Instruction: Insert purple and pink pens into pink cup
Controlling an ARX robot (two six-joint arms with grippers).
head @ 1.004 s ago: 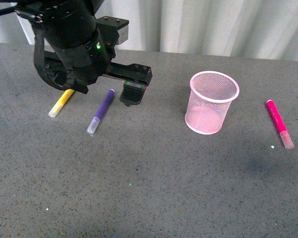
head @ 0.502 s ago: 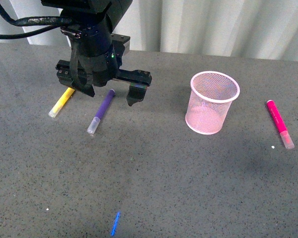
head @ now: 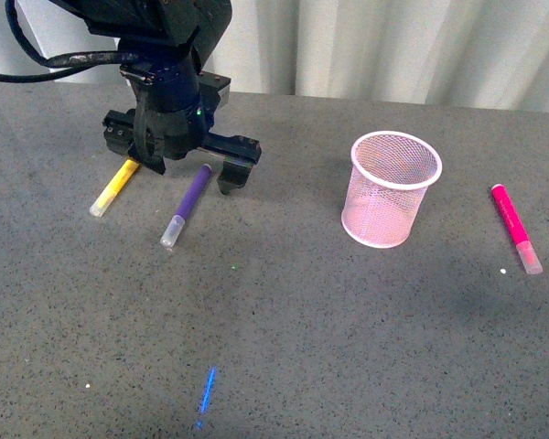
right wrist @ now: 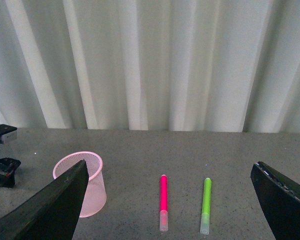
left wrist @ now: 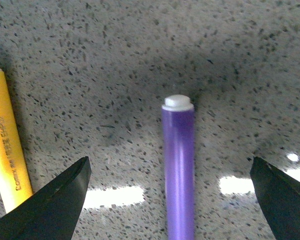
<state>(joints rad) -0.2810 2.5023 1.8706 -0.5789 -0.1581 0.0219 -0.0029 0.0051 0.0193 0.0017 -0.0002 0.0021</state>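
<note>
Layout referred to the pink cup [head: 391,189], of which there was one, standing upright on the grey speckled desk [head: 302,320]. Four markers were counted, all lying flat on the desk and none in the cup: one purple pen [head: 187,207], one pink pen [head: 514,228], one yellow marker [head: 114,188] and one green marker [right wrist: 205,205]. The purple pen lay well to the left of the cup, clear cap toward the robot, and the yellow marker lay beyond it, farther from the cup. The pink pen lay near the cup on its right, between the cup and the green marker. Two hands were present. The left hand [head: 188,171] was spread wide over the far end of the purple pen, one finger on each side, touching neither pen nor marker and gripping nothing. The right hand [right wrist: 170,200] was likewise spread wide and carried nothing, raised well back from the cup. Broad bare desk separated the cup from the purple pen and extended from the cup toward the robot; behind the cup the desk's rear edge met a pale curtain [right wrist: 155,65].
</note>
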